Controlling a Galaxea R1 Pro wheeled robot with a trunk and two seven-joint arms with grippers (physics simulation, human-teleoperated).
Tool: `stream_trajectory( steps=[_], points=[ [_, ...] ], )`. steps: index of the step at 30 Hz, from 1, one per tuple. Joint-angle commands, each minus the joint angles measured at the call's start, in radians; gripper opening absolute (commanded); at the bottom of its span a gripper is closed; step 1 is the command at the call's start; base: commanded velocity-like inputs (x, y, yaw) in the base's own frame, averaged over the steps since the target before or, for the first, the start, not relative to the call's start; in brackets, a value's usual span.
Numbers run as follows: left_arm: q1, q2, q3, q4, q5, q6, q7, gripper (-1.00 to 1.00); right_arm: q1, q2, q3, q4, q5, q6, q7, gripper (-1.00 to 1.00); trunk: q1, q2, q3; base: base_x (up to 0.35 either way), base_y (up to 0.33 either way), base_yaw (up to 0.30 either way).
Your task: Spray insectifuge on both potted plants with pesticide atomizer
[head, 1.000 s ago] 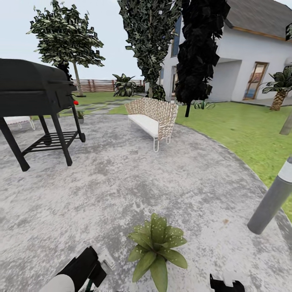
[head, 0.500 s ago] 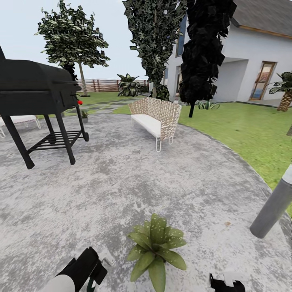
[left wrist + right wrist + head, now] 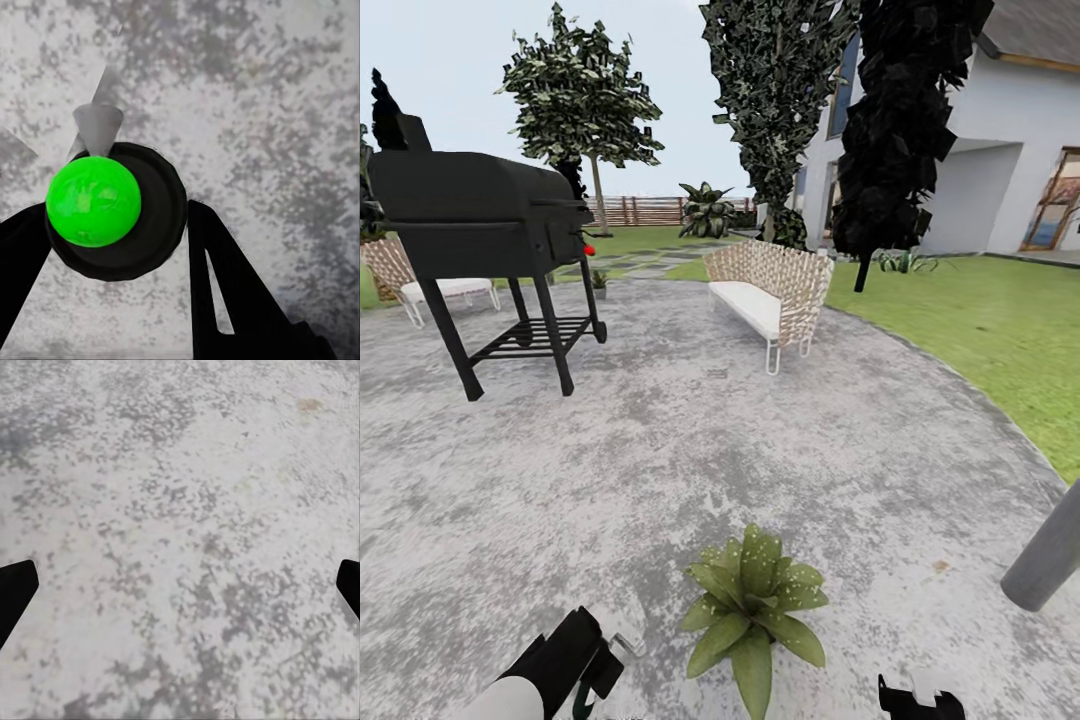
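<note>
Gripping the pesticide atomizer (image 3: 112,210), your left gripper (image 3: 120,247) pinches its sides. Head view shows a speck-dotted potted plant (image 3: 755,610); right gripper (image 3: 180,585) gapes wide, holding nothing

This is the back garden of a home: a round grey speckled patio (image 3: 660,480) bordered by green lawn (image 3: 990,330), with a black barbecue grill (image 3: 485,215), a woven wicker bench (image 3: 770,290) with a white cushion, tall trees (image 3: 780,90), a brown slat fence (image 3: 645,210) and a white house (image 3: 1000,170) behind.
</note>
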Motion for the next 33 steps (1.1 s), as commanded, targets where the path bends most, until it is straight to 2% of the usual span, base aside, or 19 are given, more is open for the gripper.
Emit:
stream_trajectory(
  steps=[1, 4, 6, 14, 16, 17, 18, 19, 20, 21, 23, 24, 26, 33],
  points=[
    [0.000, 0.000, 0.006, -0.001, -0.011, 0.003, -0.008, -1.00, -0.001, 0.000, -0.006, 0.002, 0.010, -0.004, -0.005, 1.00, 0.000, 0.000, -0.001, -0.006, 0.000, 0.096],
    [0.000, 0.002, 0.004, 0.003, -0.011, -0.004, -0.006, -1.00, -0.001, 0.000, -0.006, 0.002, 0.010, -0.004, -0.005, 1.00, 0.000, 0.000, -0.001, -0.002, 0.000, 0.030],
    [-0.012, 0.002, -0.001, -0.004, -0.019, -0.037, -0.006, -1.00, -0.001, 0.000, -0.006, 0.002, 0.010, -0.004, -0.003, 1.00, 0.000, 0.000, -0.001, 0.000, 0.000, 0.004],
    [-0.026, -0.004, -0.009, -0.006, -0.029, -0.041, -0.005, -1.00, -0.001, 0.000, -0.006, 0.000, 0.010, -0.004, -0.004, 1.00, 0.000, 0.000, -0.001, 0.000, 0.000, 0.000],
    [-0.021, -0.005, -0.031, -0.002, -0.027, -0.049, 0.016, -1.00, -0.001, 0.000, -0.006, 0.000, 0.010, -0.004, -0.004, 1.00, 0.000, 0.000, -0.001, 0.000, 0.000, 0.000],
    [-0.016, -0.005, -0.075, 0.009, -0.023, -0.091, 0.074, -1.00, -0.001, 0.000, -0.006, 0.000, 0.010, -0.004, -0.003, 1.00, 0.000, 0.000, -0.001, 0.000, 0.000, 0.000],
    [-0.014, -0.005, -0.082, 0.010, -0.020, -0.107, 0.098, -1.00, -0.001, 0.000, -0.006, 0.000, 0.010, -0.004, -0.003, 1.00, 0.000, 0.000, -0.001, 0.000, 0.000, 0.000],
    [-0.010, -0.006, -0.087, 0.012, -0.013, -0.122, 0.134, -1.00, -0.001, 0.000, -0.006, 0.000, 0.010, -0.004, -0.004, 1.00, 0.000, 0.000, -0.001, 0.000, 0.000, 0.000],
    [-0.005, -0.006, -0.091, 0.021, 0.015, -0.136, 0.173, -1.00, -0.001, 0.000, -0.006, 0.000, 0.010, -0.004, -0.004, 1.00, 0.000, 0.000, -0.001, 0.000, 0.000, 0.017],
    [-0.003, -0.005, -0.092, 0.049, 0.050, -0.141, 0.182, -1.00, -0.001, -0.001, -0.007, -0.001, 0.010, -0.004, -0.004, 1.00, 0.000, 0.000, -0.001, 0.000, 0.000, 0.163],
    [-0.002, -0.005, -0.092, 0.080, 0.096, -0.163, 0.185, -1.00, -0.001, -0.001, -0.007, -0.001, 0.010, -0.004, -0.005, 1.00, 0.000, 0.000, -0.001, 0.000, 0.000, 0.205],
    [-0.002, -0.005, -0.093, 0.088, 0.108, -0.183, 0.187, -1.00, -0.001, -0.001, -0.007, -0.001, 0.010, -0.004, -0.005, 1.00, 0.000, 0.000, -0.001, 0.000, 0.000, 0.104],
    [-0.002, -0.003, -0.093, 0.094, 0.117, -0.208, 0.188, -1.00, -0.001, -0.001, -0.006, -0.001, 0.010, -0.004, -0.005, 1.00, 0.000, 0.000, -0.001, 0.010, -0.003, 0.032],
    [-0.002, -0.005, -0.094, 0.097, 0.120, -0.212, 0.174, -1.00, -0.001, -0.001, -0.006, 0.000, 0.010, -0.004, -0.005, 1.00, 0.000, 0.000, -0.001, 0.150, -0.178, 0.003]
  ],
)
